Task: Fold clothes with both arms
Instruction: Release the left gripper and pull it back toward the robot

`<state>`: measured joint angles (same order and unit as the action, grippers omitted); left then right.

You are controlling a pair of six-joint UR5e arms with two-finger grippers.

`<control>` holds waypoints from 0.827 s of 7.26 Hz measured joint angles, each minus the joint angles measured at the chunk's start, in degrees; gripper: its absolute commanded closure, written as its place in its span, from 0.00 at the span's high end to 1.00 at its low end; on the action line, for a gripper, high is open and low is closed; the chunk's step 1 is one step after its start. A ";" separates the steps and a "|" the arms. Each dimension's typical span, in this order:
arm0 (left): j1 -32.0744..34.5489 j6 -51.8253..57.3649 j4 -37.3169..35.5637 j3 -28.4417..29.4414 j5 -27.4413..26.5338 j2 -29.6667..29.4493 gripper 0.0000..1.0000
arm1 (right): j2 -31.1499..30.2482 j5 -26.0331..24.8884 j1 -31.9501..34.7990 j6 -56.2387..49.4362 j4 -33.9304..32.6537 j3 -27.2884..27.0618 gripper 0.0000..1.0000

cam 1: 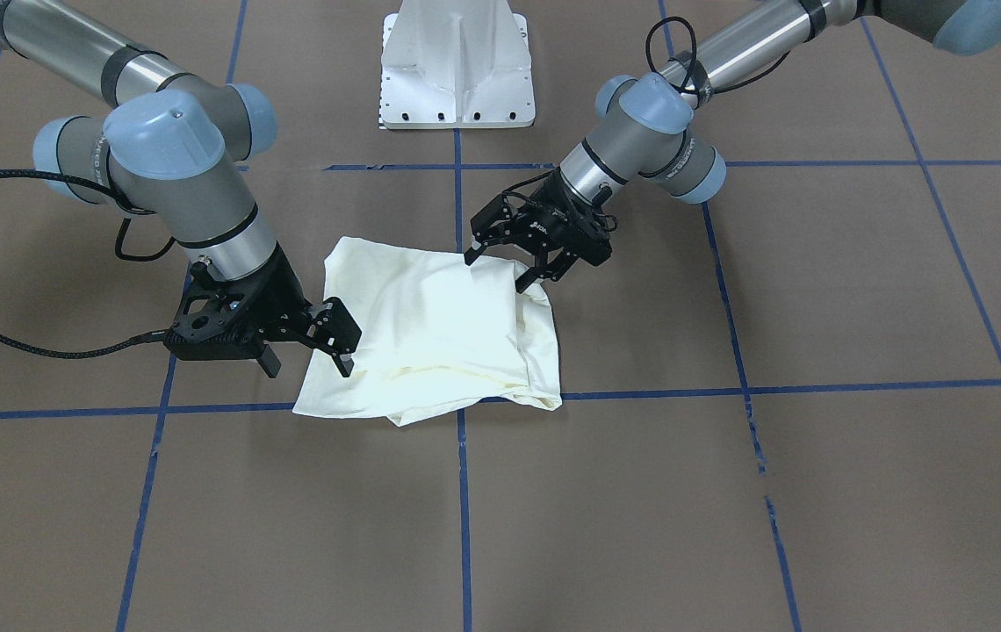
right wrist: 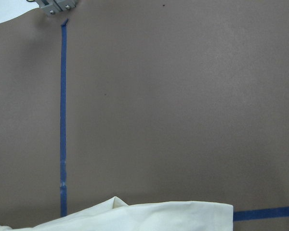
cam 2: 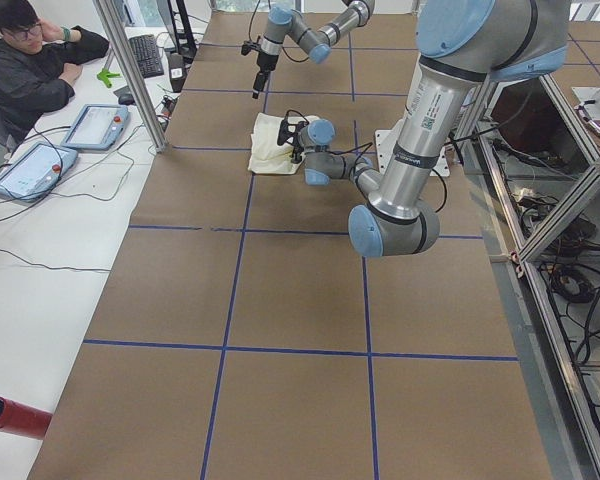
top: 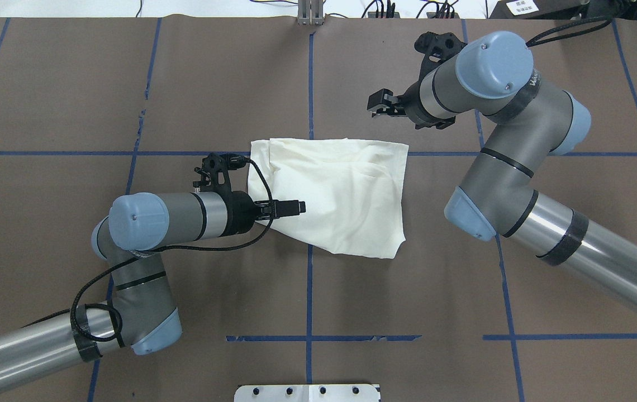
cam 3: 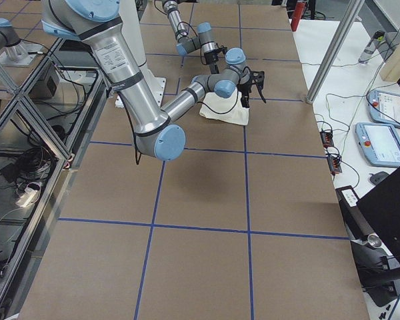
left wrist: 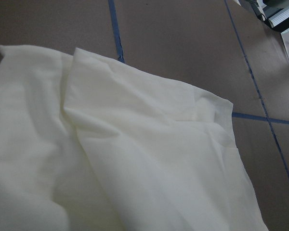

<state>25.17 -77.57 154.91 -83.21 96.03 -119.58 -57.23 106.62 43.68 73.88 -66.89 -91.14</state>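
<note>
Nearest the front camera, bare brown table (cam 1: 606, 527) gridded with blue tape (cam 1: 464, 509). Farther in, from that view's left: right arm (cam 1: 184, 175) bent down to the right gripper (cam 1: 309, 364), jaws apart, nothing between them, held above the table. Appears from the front to overlap an edge of the cream shirt (cam 1: 439, 325), yet stands clear of it from overhead, just beyond the far corner on the robot's right. Shows only a strip of cream hem at the bottom of its wrist view, with brown table and a tape line filling the rest.

Between the two claws, that shirt, folded to a rough rectangle, plain side up, layered edges toward the front camera, one fold ridge across it. Lying flat on the table, astride a tape crossing.

To the right of it, left gripper (cam 1: 499, 270), jaws likewise spread, empty, tilted down over the shirt's edge on the robot's left. Low at the cloth, its fingertips (cam 1: 536, 272); touching or just above, cannot tell. Close cream folds filling much of the left wrist view. Behind that claw, left arm (cam 1: 650, 132) reaching in from the upper right. Between the arms at the back, white pedestal base (cam 1: 458, 79).
</note>
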 measured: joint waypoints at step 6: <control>-2.56 -0.03 6.34 -0.05 0.17 4.15 0.03 | -0.16 -0.24 0.00 -0.03 0.00 0.00 1.00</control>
<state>22.62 -77.59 161.25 -83.26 96.21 -115.43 -57.39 106.38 43.68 73.85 -66.88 -91.14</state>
